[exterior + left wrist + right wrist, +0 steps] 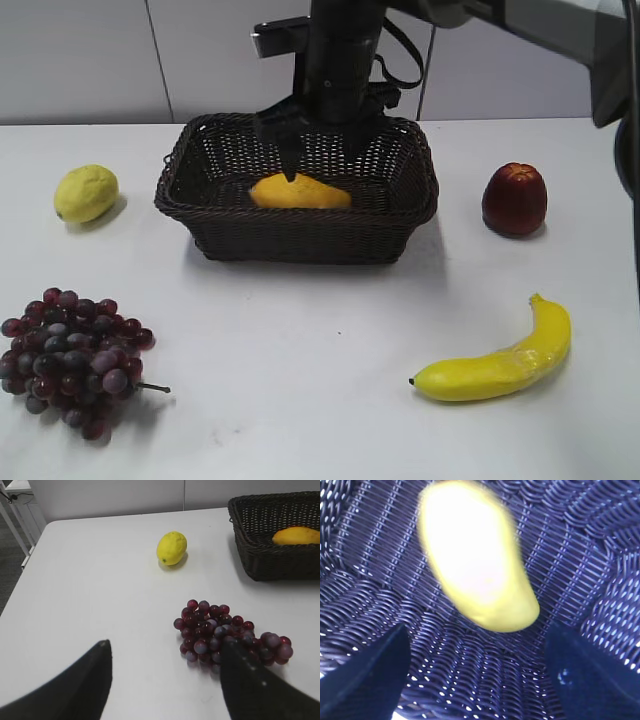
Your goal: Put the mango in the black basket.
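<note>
The white table carries everything. At its far middle stands the black basket, and the mango lies on the basket's woven floor, so the placing looks done; only pulling the arm clear seems left. The right gripper hangs above the fruit, jaws spread, holding nothing. The mango's long axis runs left to right across the basket in the exterior view. The left gripper hovers open near the grapes, with the lemon beyond them.
</note>
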Tool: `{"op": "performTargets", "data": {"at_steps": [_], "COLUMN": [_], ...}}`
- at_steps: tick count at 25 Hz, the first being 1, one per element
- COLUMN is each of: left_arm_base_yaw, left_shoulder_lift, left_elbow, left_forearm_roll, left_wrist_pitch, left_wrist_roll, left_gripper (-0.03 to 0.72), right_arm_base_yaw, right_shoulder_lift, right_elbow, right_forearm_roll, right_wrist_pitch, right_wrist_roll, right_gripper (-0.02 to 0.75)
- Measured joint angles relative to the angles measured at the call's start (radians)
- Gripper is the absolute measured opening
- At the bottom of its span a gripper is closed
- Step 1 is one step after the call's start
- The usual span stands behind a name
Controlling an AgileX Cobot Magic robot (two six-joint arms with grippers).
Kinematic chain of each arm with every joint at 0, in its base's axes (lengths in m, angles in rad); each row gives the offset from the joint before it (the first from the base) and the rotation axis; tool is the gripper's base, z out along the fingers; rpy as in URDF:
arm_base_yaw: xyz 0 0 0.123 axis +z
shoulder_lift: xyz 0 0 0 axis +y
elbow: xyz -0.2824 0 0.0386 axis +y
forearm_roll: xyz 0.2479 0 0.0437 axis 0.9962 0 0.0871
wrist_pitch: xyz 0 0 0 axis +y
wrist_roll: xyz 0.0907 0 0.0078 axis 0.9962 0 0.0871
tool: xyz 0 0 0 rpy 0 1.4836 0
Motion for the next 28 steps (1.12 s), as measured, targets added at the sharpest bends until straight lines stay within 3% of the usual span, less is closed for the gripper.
{"op": "performTargets", "data": {"at_steps": [6,12,18,23,28], "left_arm_base_yaw": [0.0,0.0,0.0,0.0,0.0], "left_shoulder_lift": [0.0,0.0,0.0,0.0,0.0], "left_elbow": [0.0,0.0,0.0,0.0,0.0], "left_forearm_roll": [0.0,0.0,0.0,0.0,0.0], "left_wrist_pitch": [0.0,0.0,0.0,0.0,0.0], "left_wrist_roll": [0.0,0.0,0.0,0.0,0.0], "left_gripper": [0.519,0.519,0.519,0.519,0.519], "right_arm_base_yaw": [-0.071,-0.208,-0.302,-0.306,-0.306], "right_shoulder_lift": [-0.071,-0.189,-0.335,-0.493,-0.68], "right_elbow": [0.0,0.055,0.306,0.59,0.893], "right_forearm_roll": [-0.022,-0.046,-0.068,-0.124,-0.112], "right_wrist_pitch": [0.002,0.002,0.0,-0.019,-0.153], "right_wrist_roll": [0.008,0.011,0.006,0.001,0.011], "right_gripper": [0.631,0.618,0.6,0.597,0.597]}}
